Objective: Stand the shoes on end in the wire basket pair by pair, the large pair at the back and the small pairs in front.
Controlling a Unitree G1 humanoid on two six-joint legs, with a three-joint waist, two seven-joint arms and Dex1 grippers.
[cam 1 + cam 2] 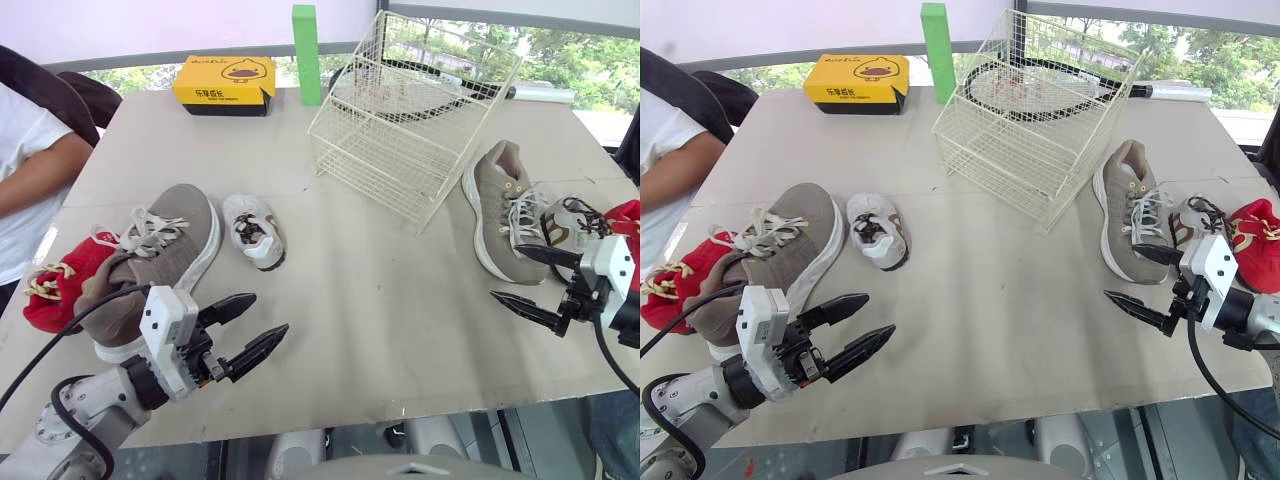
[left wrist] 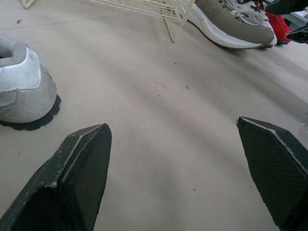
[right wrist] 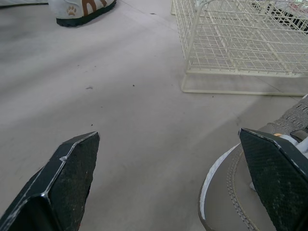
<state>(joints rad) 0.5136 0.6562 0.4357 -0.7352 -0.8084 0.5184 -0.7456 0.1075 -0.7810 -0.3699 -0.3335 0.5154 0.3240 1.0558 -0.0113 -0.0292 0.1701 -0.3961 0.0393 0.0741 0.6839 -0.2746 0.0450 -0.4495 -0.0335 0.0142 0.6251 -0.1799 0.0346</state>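
The cream wire basket (image 1: 410, 120) stands tilted at the back of the table with no shoes in it. A large taupe shoe (image 1: 160, 255), a small white shoe (image 1: 253, 230) and a small red shoe (image 1: 55, 285) lie at the left. Another large taupe shoe (image 1: 503, 205), a small white-brown shoe (image 1: 565, 225) and a red shoe (image 1: 625, 215) lie at the right. My left gripper (image 1: 268, 314) is open and holds nothing, in front of the left taupe shoe. My right gripper (image 1: 506, 271) is open and holds nothing, just in front of the right taupe shoe (image 3: 250, 192).
A yellow box (image 1: 224, 85) and an upright green block (image 1: 306, 40) stand at the table's back edge. A person in a white shirt (image 1: 25, 170) sits at the left side. Bare tabletop (image 1: 380, 300) lies between the two grippers.
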